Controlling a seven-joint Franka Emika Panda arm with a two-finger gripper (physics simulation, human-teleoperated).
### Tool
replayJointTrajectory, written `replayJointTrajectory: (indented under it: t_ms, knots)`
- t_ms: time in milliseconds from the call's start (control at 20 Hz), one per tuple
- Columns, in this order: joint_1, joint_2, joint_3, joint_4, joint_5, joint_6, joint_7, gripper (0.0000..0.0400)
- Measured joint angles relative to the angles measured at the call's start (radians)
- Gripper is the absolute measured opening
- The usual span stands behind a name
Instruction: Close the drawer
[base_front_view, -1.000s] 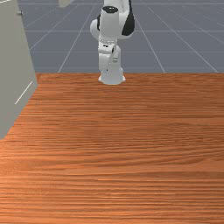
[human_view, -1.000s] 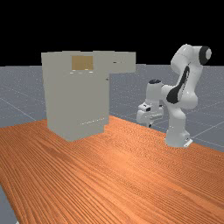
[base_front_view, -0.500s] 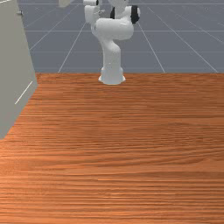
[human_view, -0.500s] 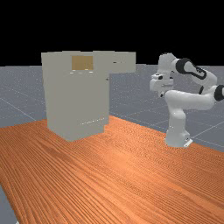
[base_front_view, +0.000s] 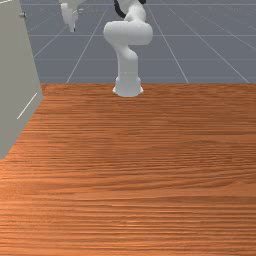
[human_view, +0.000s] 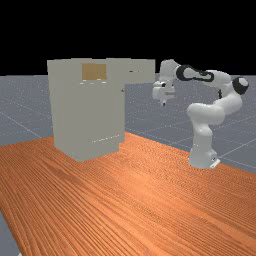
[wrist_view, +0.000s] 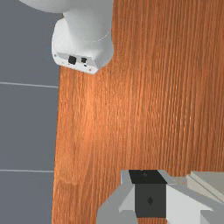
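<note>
In the front view, my gripper (base_front_view: 73, 29) hangs at the upper left, to the right of the pale grey cabinet (base_front_view: 17, 75). In the far view, the gripper (human_view: 164, 102) points down, lower than the drawer (human_view: 140, 71) and just to the right of its outer end. That drawer juts rightward from the top of the cabinet (human_view: 87, 117), so it stands pulled out. The gripper (wrist_view: 150, 192) is at the bottom of the wrist view, with a pale edged surface (wrist_view: 208, 183) beside it; which part of the cabinet this is, I cannot tell.
Orange-brown wood of the table (human_view: 135, 200) spreads around the cabinet's foot. The arm's white base (human_view: 202, 155) stands at the table's edge. An ochre panel (human_view: 94, 71) is set near the cabinet top, and a small knob (base_front_view: 22, 15) sticks out of its side.
My hand first rose from low beside the base, then swung toward the front view's left, closer to the drawer's outer end. Cabinet and drawer have stayed where they were.
</note>
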Motion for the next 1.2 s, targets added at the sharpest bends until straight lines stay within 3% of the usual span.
replayJointTrajectory:
  t_ms: [150,250,350,450,500,550,600,700,800,1000,1200]
  knots:
    - [0.075,0.101,-0.112,0.12,-0.068,0.047,-0.067,0.0]
    - [0.081,0.172,-0.14,0.16,-0.077,0.083,0.038,0.0]
    - [-0.056,0.127,-0.005,0.048,0.023,0.099,0.365,0.0]
    - [-0.149,-0.042,0.2,-0.082,0.19,0.007,0.464,0.0]
    - [-0.168,-0.13,0.306,-0.127,0.288,-0.052,0.489,0.0]
    - [-0.124,-0.187,0.334,-0.148,0.317,-0.089,0.391,0.0]
    - [-0.125,-0.224,0.388,-0.164,0.368,-0.115,0.414,0.0]
    - [-0.098,-0.221,0.42,-0.171,0.401,-0.102,0.41,0.0]
    - [-0.037,-0.103,0.429,-0.143,0.406,-0.045,0.406,0.0]
    - [0.018,0.03,0.449,-0.135,0.419,0.108,0.463,0.0]
    - [0.032,0.066,0.388,-0.1,0.387,0.107,0.388,0.0]
